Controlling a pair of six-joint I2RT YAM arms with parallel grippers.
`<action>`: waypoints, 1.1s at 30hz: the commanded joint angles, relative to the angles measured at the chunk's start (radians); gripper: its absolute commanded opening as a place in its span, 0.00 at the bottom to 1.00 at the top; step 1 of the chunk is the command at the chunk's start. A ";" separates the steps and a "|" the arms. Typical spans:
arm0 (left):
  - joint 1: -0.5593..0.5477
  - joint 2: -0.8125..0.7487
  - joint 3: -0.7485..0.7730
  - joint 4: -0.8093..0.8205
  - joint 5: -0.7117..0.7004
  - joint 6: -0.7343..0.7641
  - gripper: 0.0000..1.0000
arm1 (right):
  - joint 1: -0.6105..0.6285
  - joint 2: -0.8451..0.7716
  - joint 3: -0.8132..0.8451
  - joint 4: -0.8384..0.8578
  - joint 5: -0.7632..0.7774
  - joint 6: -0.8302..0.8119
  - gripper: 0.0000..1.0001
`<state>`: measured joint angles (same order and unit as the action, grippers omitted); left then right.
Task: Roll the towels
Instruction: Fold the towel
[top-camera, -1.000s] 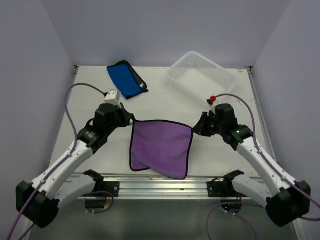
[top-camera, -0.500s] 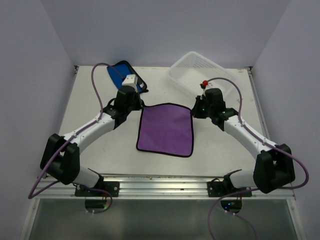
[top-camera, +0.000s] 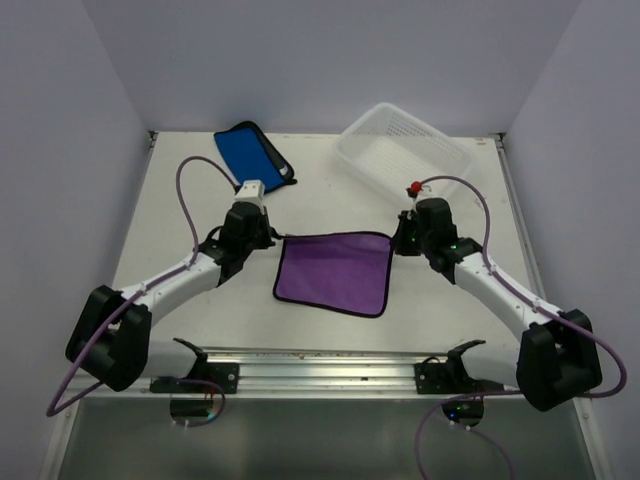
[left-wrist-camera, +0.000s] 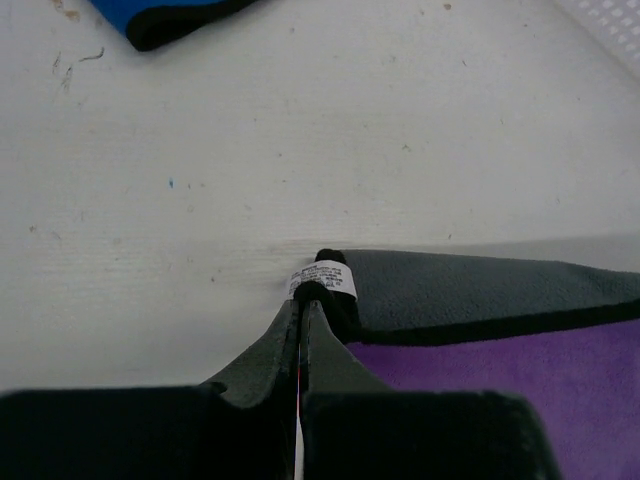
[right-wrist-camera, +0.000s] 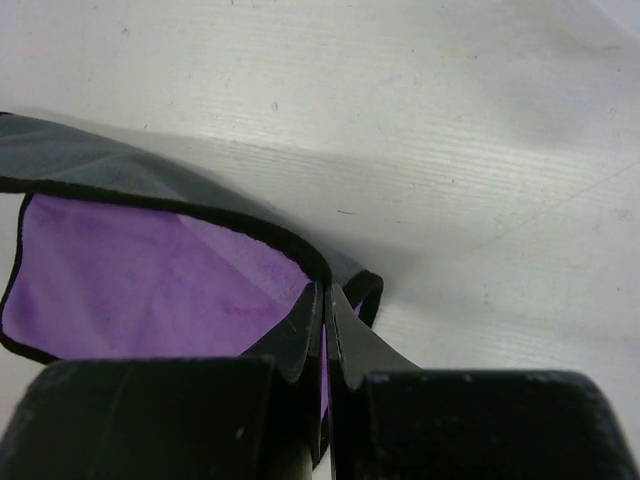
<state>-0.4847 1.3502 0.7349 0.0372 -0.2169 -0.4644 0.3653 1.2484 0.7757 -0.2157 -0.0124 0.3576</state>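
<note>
The purple towel (top-camera: 334, 272) with black edging lies spread in the middle of the table. My left gripper (top-camera: 268, 238) is shut on its far left corner, where a white label (left-wrist-camera: 322, 277) shows. My right gripper (top-camera: 398, 243) is shut on its far right corner (right-wrist-camera: 340, 275). The far edge is lifted and folds over toward the near side, showing its grey back (left-wrist-camera: 480, 290). The blue towel (top-camera: 250, 158) with black edging lies flat at the far left; its edge shows in the left wrist view (left-wrist-camera: 165, 15).
A white perforated basket (top-camera: 402, 152) stands at the far right, just beyond my right gripper. A metal rail (top-camera: 320, 365) runs along the table's near edge. Pale walls close in the sides and back.
Both grippers first carried the towel's far corners away from me, laying it flat, then drew back toward me. The far edge now folds over the cloth, which looks shorter.
</note>
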 joint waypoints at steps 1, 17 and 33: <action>0.006 -0.068 -0.040 0.069 -0.013 -0.019 0.00 | -0.002 -0.064 -0.042 0.033 0.023 0.004 0.00; 0.006 -0.158 -0.152 0.052 -0.022 -0.023 0.00 | 0.000 -0.251 -0.240 0.056 -0.081 0.018 0.00; 0.006 -0.272 -0.177 -0.026 -0.004 -0.045 0.00 | 0.001 -0.383 -0.303 0.003 -0.121 0.035 0.00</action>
<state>-0.4850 1.1156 0.5739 0.0208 -0.1970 -0.4984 0.3676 0.9092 0.4828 -0.2016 -0.1314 0.3862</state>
